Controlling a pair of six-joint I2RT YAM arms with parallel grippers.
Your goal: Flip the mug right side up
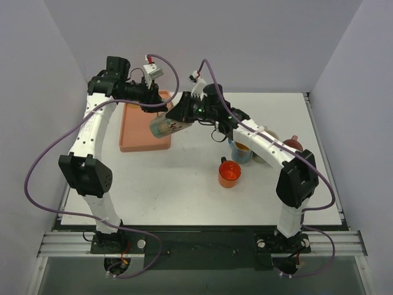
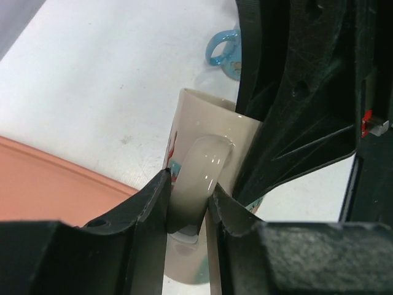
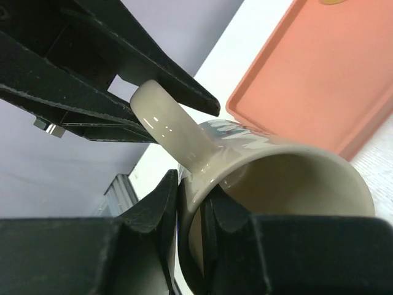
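Note:
A cream mug [image 1: 163, 127] with a printed picture hangs tilted on its side in the air, over the right edge of the orange tray [image 1: 136, 132]. My left gripper [image 1: 156, 109] is opening around the mug's handle [image 2: 202, 166], which sits between its fingers [image 2: 189, 203]. My right gripper [image 1: 182, 117] is shut on the mug's rim [image 3: 288, 166], one finger inside the mouth and one outside [image 3: 191, 196]. The open mouth faces the right wrist camera. The left gripper's fingers [image 3: 123, 61] show opening around the handle [image 3: 166, 126] in the right wrist view.
An orange mug [image 1: 229, 174] stands at the middle of the white table. A blue mug [image 1: 241, 151] and other cups [image 1: 293, 144] cluster to its right, under the right arm. The blue mug's handle [image 2: 222, 52] shows in the left wrist view. The tray [image 3: 319, 74] lies below the mug.

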